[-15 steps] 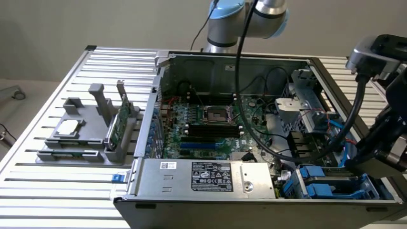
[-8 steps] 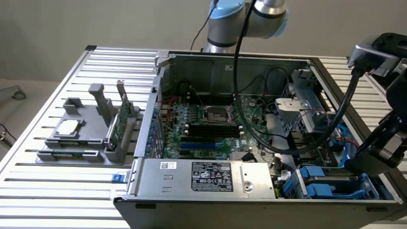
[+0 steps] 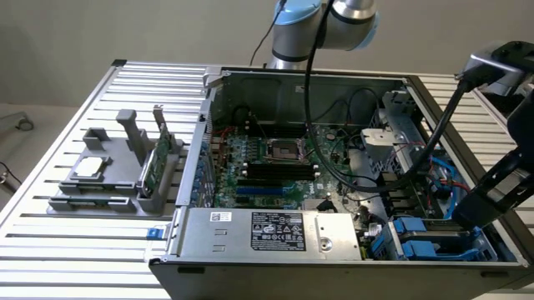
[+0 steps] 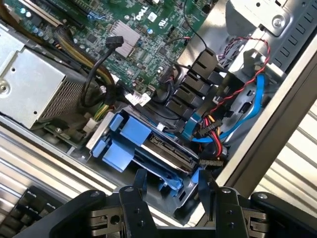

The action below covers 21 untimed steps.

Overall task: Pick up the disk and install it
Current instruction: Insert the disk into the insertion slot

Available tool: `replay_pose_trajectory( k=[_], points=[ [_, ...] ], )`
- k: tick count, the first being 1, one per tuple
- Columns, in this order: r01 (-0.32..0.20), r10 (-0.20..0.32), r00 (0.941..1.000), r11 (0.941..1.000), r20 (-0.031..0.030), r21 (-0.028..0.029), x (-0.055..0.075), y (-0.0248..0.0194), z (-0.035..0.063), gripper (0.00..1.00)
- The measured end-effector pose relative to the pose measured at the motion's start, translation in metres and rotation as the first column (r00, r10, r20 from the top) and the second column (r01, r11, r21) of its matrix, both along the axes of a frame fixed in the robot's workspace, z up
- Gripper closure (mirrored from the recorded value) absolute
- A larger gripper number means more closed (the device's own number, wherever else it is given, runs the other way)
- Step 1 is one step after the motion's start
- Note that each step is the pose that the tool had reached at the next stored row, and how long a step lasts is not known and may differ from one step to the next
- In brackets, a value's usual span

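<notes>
Where my hand (image 4: 173, 186) hangs: over the front corner of the open dark-grey metal computer case (image 3: 250, 78), at the exterior view's right, on the end of the grey and pale-blue robot arm (image 3: 329, 25).
Hand state: I see both black fingers (image 4: 140, 181) spread wide apart with nothing clamped between them.
Disk: the flat silver-grey metal hard drive framed in blue plastic carrier rails (image 4: 166, 151) (image 3: 434, 240) stands on edge in the bay at that corner of the case, just beyond my fingertips; I cannot tell whether they touch its blue frame.
Cables: a bunch of red, blue and black wires (image 4: 218, 126) sits just beside one end of the disk; whether any is plugged into it I cannot tell.
Power supply: a silver metal box with a printed label (image 3: 267, 231) lies beside the disk bay along the case's front edge.
Motherboard: a green circuit board (image 3: 267, 156) covers the case floor.
Table: slatted aluminium (image 3: 84, 262), carrying the case.
Tray: a grey plastic holder (image 3: 92, 197) at the exterior view's left, beside the case, with a small square silver chip (image 3: 92, 165) and a thin green circuit card (image 3: 159, 156) standing on edge.
</notes>
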<state>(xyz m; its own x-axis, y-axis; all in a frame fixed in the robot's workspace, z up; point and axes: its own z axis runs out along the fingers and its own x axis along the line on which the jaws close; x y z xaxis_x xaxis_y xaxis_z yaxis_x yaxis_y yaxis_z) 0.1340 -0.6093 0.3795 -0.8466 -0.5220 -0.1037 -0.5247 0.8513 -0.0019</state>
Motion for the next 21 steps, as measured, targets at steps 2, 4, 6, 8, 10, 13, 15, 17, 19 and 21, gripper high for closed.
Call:
replay_pose_trajectory(
  k=[2, 4, 6, 8, 10, 13, 15, 17, 19, 21],
  points=[
    [0.037, -0.037, 0.9993, 0.9993, 0.0000, 0.0000, 0.0000, 0.0000, 0.0000, 0.46],
    [0.072, -0.072, 0.9974, 0.9974, 0.0000, 0.0000, 0.0000, 0.0000, 0.0000, 0.46],
    [0.108, -0.108, 0.9941, 0.9941, 0.0000, 0.0000, 0.0000, 0.0000, 0.0000, 0.46],
    [0.145, -0.145, 0.9894, 0.9894, 0.0000, 0.0001, 0.0000, 0.0000, 0.0000, 0.46],
    [0.180, -0.180, 0.9836, 0.9836, 0.0000, 0.0000, 0.0000, 0.0000, 0.0000, 0.46],
    [0.234, -0.234, 0.9723, 0.9723, 0.0000, 0.0000, 0.0000, 0.0000, 0.0000, 0.46],
    [0.269, -0.269, 0.9633, 0.9633, 0.0000, 0.0000, 0.0000, 0.0000, 0.0000, 0.46],
    [0.305, -0.305, 0.9525, 0.9525, 0.0000, 0.0001, 0.0000, 0.0000, 0.0000, 0.46],
    [0.339, -0.339, 0.9409, 0.9409, 0.0000, 0.0000, 0.0000, 0.0000, 0.0000, 0.46],
    [0.373, -0.373, 0.9279, 0.9279, 0.0000, 0.0000, 0.0000, 0.0000, 0.0000, 0.46]
  ],
)
